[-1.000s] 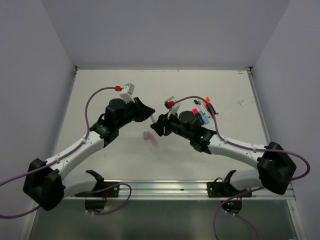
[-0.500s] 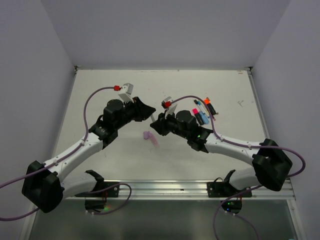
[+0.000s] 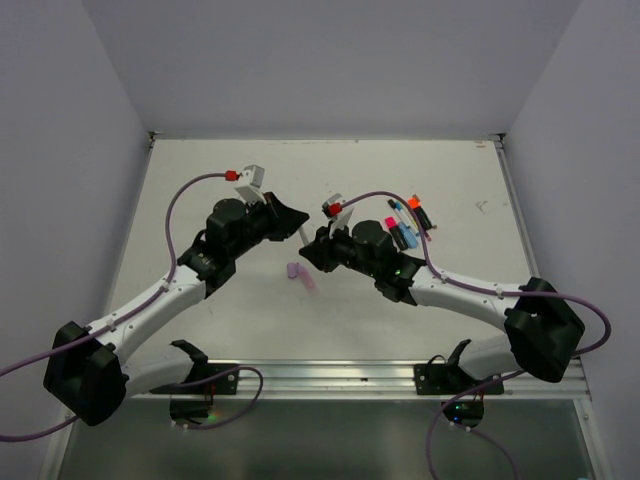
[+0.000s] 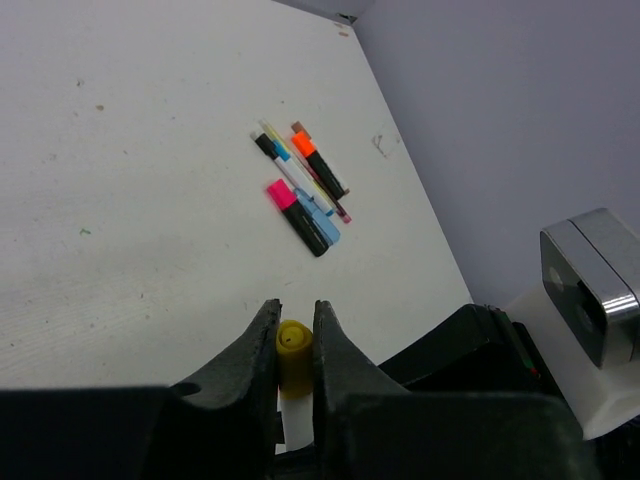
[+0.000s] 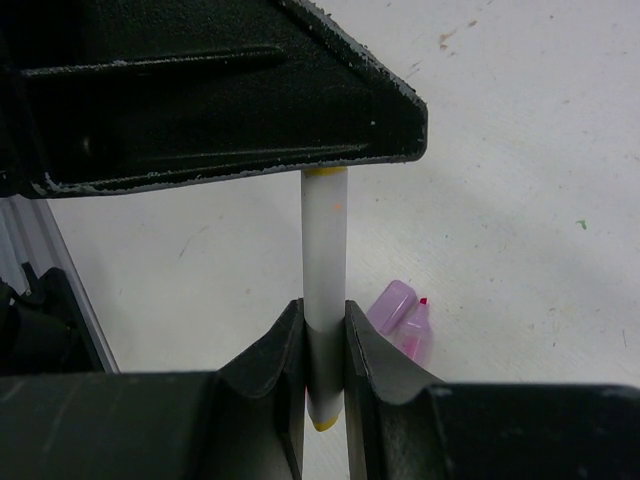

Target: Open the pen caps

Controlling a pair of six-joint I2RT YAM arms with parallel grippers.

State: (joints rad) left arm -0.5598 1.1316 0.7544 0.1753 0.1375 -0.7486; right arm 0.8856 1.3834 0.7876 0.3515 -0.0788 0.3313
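Item: white pen, held off the table between the two arms near the middle. Left gripper: jaws narrowed onto the yellow cap. Right gripper: jaws pinched on the barrel. A second ago it stood wider and further right. It has since moved in and closed, so both ends are now secured and, in my judgement, the pen is ready for the pull apart. Lilac cap: already off, lying beside its highlighter just near of the grippers. Remaining pens: clustered far right, caps on. Obscured: the cap-to-barrel seam, hidden behind the left gripper's finger, so whether it has separated cannot be told.
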